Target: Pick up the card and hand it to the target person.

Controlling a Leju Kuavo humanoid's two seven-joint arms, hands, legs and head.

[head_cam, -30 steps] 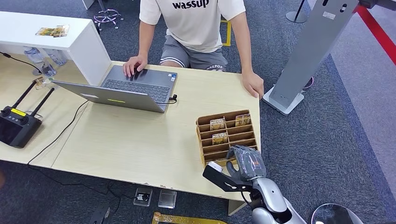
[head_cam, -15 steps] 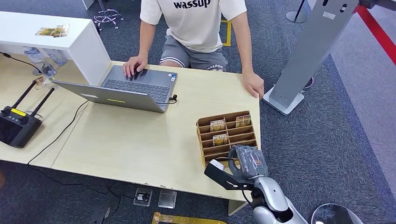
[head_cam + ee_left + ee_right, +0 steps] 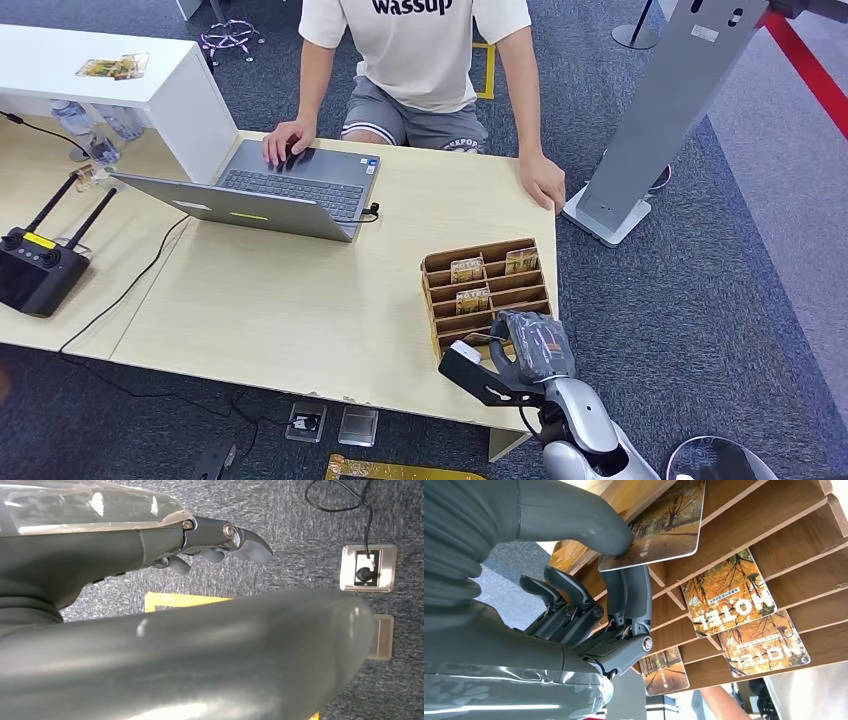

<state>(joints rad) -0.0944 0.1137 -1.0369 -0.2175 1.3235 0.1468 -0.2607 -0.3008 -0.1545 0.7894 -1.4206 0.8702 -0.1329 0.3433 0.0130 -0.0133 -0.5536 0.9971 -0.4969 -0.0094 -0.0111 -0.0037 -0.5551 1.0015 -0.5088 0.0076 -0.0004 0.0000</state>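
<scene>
Landmark: the wooden card rack (image 3: 487, 290), a slotted holder near the table (image 3: 300, 310) corner on the robot's right-hand side.
Rack contents: in the head view three cards stand in its slots, two in the second row from the far side and one two rows nearer (image 3: 472, 298). The right wrist view shows three cards seated in slots, two of them printed "HOTEL" over autumn trees (image 3: 728, 599) (image 3: 763, 646); the remaining slots in sight hold nothing.
Card: an autumn-tree card (image 3: 661, 530) sits at the rack's near rows, one end partly over the wooden dividers, the other end in the robot's grip.
Right hand: the right hand (image 3: 530, 345) is at the rack's near edge; its thumb (image 3: 574, 517) presses on the card's printed face and a finger (image 3: 631, 592) backs it from the other side, pinching the card. The other fingers are curled in beside it.
Left hand: the left hand (image 3: 200, 545) hangs over grey carpet, away from the rack, fingers slightly bent and holding nothing.
Person: a person (image 3: 415, 60) sits at the table's far side beyond the rack, one hand on a laptop (image 3: 270, 190), the other on the table edge.
</scene>
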